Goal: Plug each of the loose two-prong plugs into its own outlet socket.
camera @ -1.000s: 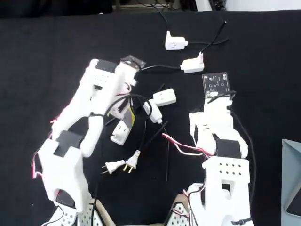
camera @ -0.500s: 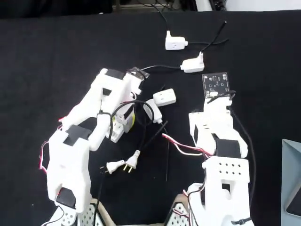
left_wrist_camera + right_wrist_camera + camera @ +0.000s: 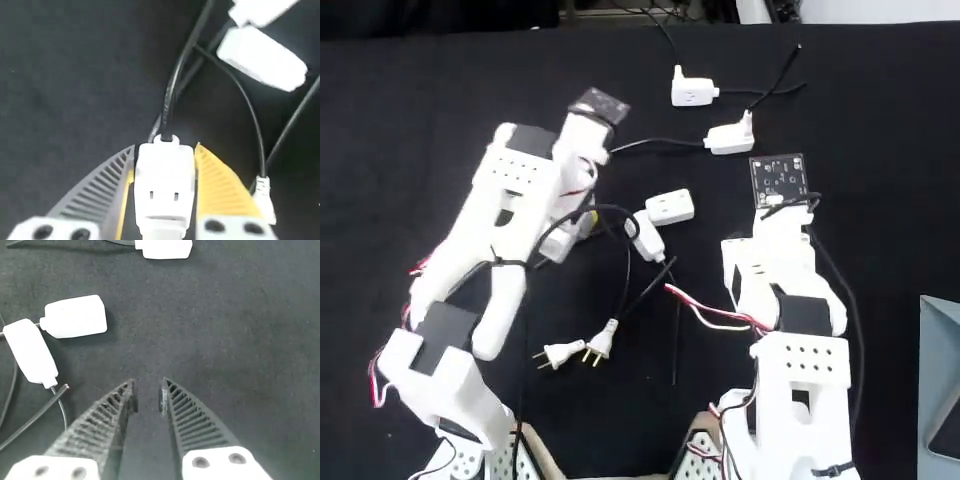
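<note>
At left, clamped in the left gripper [image 3: 165, 150]: a white outlet socket [image 3: 165, 192], black cord [image 3: 172, 100] attached. Near centre, lying loose on the black table [image 3: 400, 100]: 2-prong plugs [image 3: 560, 354], 2 of them, side by side. Just beyond, 2 more sockets [image 3: 670, 207]. At right, right gripper [image 3: 147, 390] slightly parted, holding nothing.
</note>
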Motion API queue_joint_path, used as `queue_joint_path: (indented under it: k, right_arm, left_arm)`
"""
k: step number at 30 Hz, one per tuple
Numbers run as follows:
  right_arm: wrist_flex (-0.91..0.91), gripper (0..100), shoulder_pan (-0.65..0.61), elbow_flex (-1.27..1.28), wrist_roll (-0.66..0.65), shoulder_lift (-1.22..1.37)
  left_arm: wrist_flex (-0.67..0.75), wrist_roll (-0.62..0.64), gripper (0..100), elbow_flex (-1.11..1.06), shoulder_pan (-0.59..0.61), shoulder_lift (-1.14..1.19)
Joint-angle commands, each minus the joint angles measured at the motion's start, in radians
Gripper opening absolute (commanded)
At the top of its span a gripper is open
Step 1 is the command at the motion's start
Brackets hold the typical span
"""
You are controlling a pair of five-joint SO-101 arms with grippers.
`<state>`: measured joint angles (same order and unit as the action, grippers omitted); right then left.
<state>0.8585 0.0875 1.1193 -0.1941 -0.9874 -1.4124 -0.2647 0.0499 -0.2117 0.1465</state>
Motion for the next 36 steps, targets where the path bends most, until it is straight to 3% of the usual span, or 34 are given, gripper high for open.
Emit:
queue_joint_path:
  k: [1,8,15,27,31,36]
  right_arm:
    - [0.006,7.4,0.008,-0.047,-0.009,-0.016]
    - [0.006,7.4,0.006,-0.045,-0.009,-0.016]
    - [0.002,7.4,0.006,-0.045,-0.009,-0.016]
    - [-0.002,7.4,0.006,-0.045,-0.009,-0.012]
    - [-0.002,7.4,0.006,-0.045,-0.009,-0.010]
    - [-0.002,7.4,0.006,-0.045,-0.009,-0.010]
  left_arm:
    - [0.072,0.005,9,0.051,0.042,-0.017]
    - [0.213,0.009,9,0.262,0.068,0.215]
    - [0.287,0.008,9,0.673,0.065,0.563]
    - [0.172,0.012,10,1.457,0.091,1.030]
    - [0.074,0.015,16,1.618,0.119,1.092]
    - [-0.002,0.117,27,1.610,0.154,1.036]
